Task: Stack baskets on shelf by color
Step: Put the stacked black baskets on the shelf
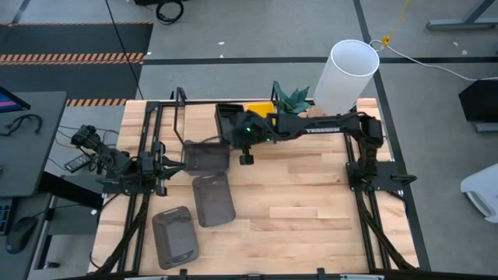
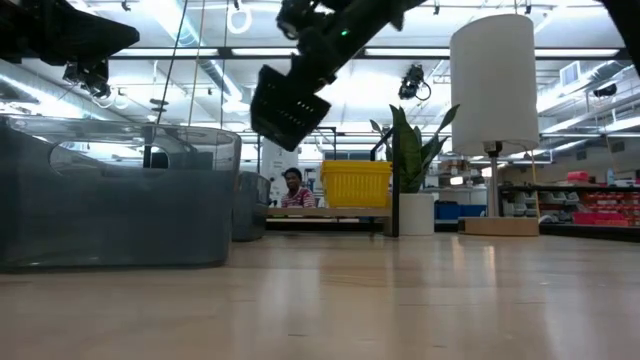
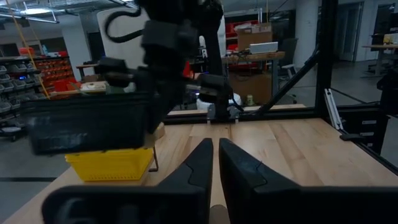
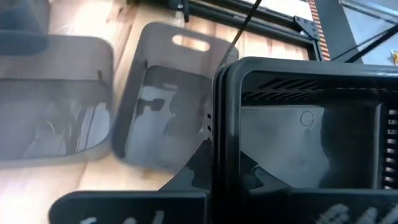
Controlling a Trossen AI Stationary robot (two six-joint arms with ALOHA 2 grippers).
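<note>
The black basket [image 4: 311,130] runs off the right wrist picture's edge – its far side unseen, the pincer's fingertips hidden behind its wall.

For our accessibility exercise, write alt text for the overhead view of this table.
From above, the right gripper holds a black basket at the table's far edge beside the yellow basket. Three grey baskets lie on the wooden table; the left gripper waits at the left.
</note>
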